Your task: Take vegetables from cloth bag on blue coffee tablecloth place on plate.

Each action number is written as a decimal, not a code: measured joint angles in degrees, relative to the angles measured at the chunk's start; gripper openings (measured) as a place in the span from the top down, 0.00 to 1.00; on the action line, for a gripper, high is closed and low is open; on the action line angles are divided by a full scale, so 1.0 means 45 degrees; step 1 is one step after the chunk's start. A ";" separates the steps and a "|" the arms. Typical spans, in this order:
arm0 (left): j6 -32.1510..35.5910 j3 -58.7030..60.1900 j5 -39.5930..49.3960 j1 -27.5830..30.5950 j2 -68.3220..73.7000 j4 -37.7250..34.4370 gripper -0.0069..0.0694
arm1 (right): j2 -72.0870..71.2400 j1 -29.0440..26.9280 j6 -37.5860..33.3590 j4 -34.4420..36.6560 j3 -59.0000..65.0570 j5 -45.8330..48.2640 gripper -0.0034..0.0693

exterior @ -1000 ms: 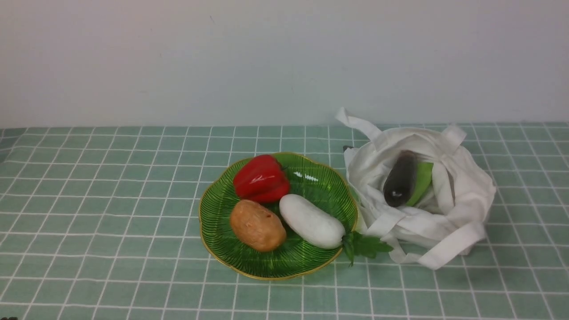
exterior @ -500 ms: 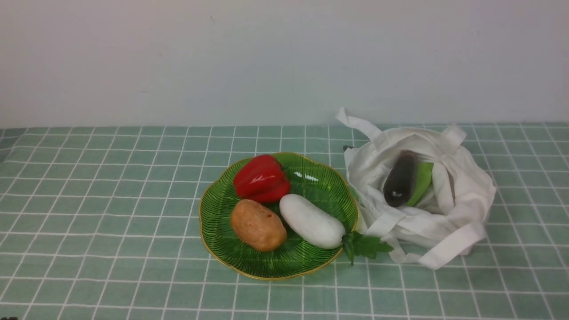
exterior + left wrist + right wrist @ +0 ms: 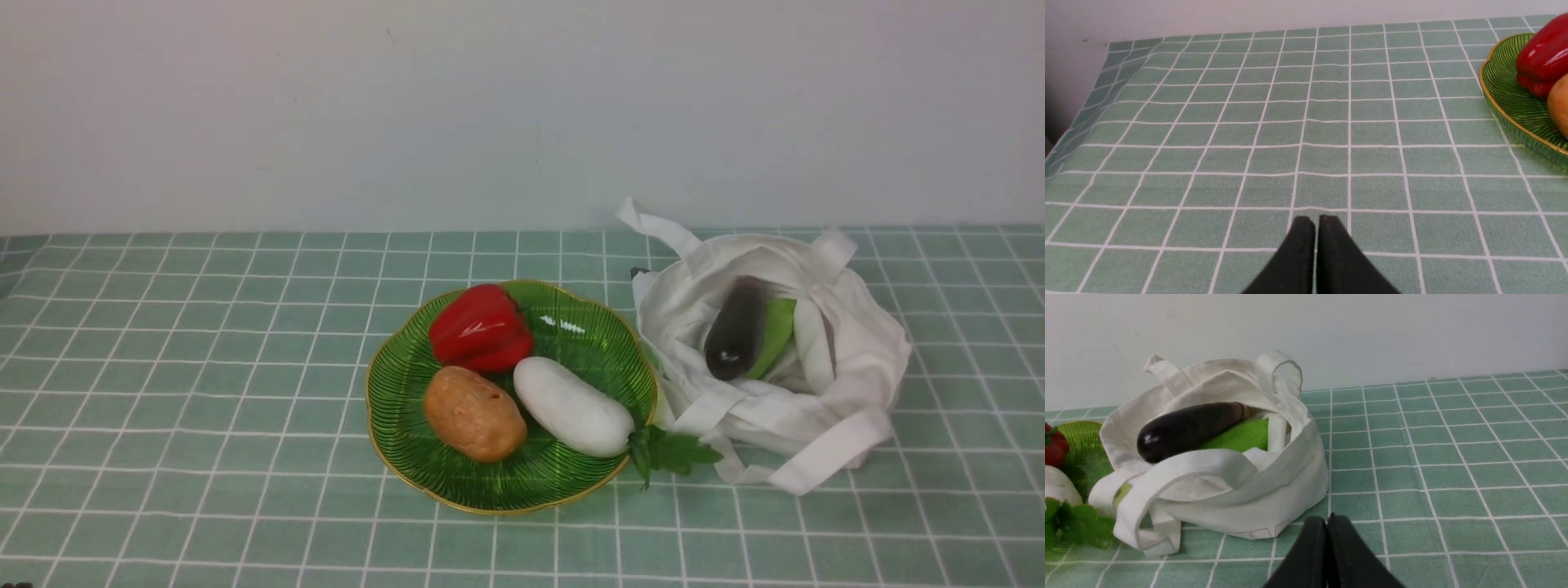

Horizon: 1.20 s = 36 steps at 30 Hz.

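Note:
The green gold-rimmed plate (image 3: 408,363) sits mid-cloth and holds the red pepper (image 3: 479,328), the potato (image 3: 473,414) and the white radish (image 3: 571,406), whose green leaves (image 3: 671,452) hang over the rim. The white cloth bag (image 3: 849,359) lies right of it, with the dark eggplant (image 3: 735,328) and a green piece (image 3: 775,331) inside. In the right wrist view the bag (image 3: 1274,477), eggplant (image 3: 1188,428) and green piece (image 3: 1241,435) show ahead of my shut, empty right gripper (image 3: 1327,519). My left gripper (image 3: 1316,220) is shut and empty over bare cloth, left of the plate (image 3: 1506,102).
The teal checked tablecloth (image 3: 204,367) covers the table up to a pale wall at the back. Its left edge drapes down in the left wrist view (image 3: 1098,94). Neither arm shows in the front view.

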 joint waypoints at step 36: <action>0.0000 0.0000 0.0000 0.0000 0.0000 0.0000 0.92 | 0.0000 0.0462 0.0000 0.0000 -0.0012 0.0069 0.97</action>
